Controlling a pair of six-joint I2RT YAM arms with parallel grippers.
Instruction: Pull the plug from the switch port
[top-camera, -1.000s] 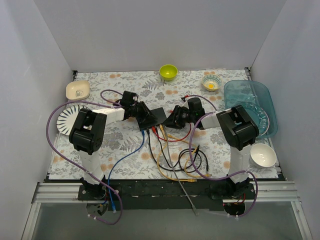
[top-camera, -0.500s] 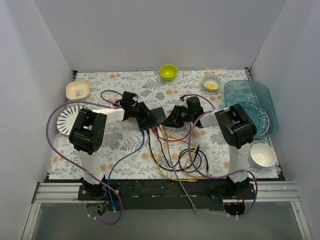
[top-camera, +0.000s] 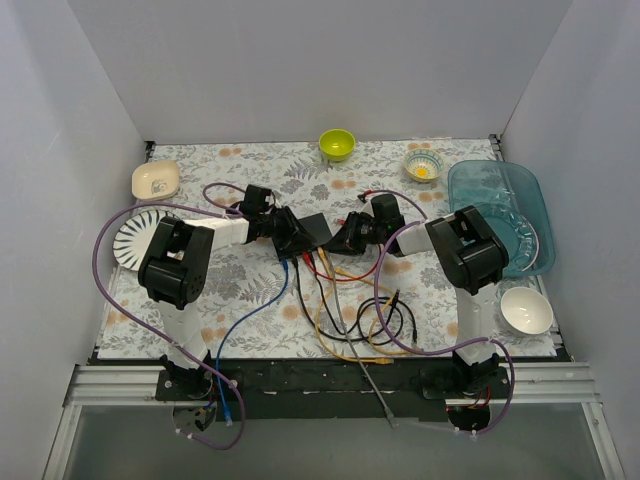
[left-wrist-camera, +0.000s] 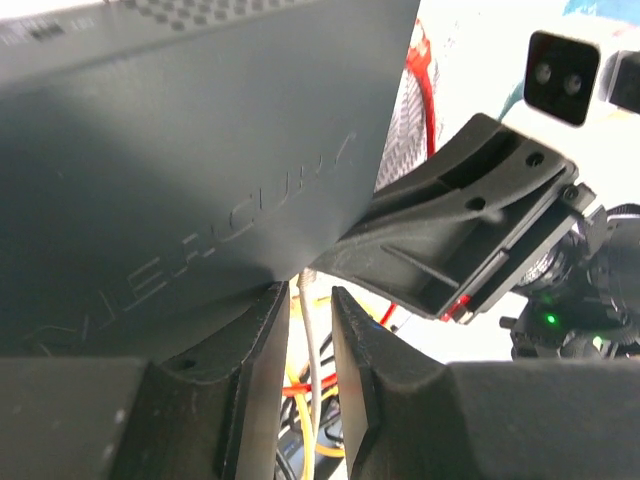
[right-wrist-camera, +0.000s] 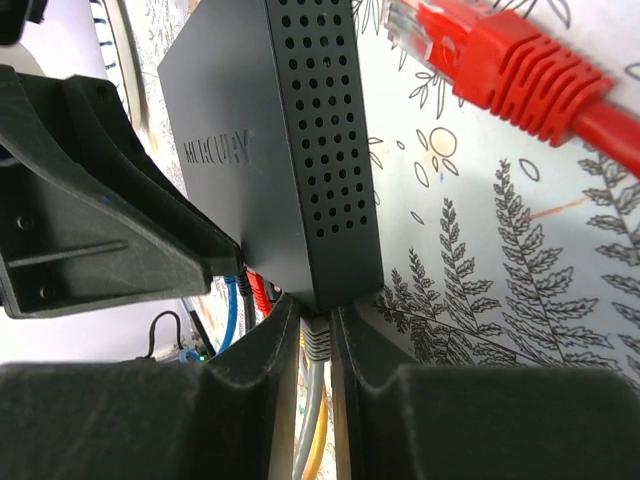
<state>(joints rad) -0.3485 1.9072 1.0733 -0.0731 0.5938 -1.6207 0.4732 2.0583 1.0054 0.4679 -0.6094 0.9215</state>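
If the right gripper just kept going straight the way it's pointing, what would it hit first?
The black Mercury switch. The right gripper straddles a grey plug seated in the switch's near end, so going straight on would likely jam plug and fingertips against it almost at once.

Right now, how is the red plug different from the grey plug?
The red plug lies loose on the mat; the grey plug sits in the switch. The right end effector pinches the grey plug, not the red one. Both are cable plugs.
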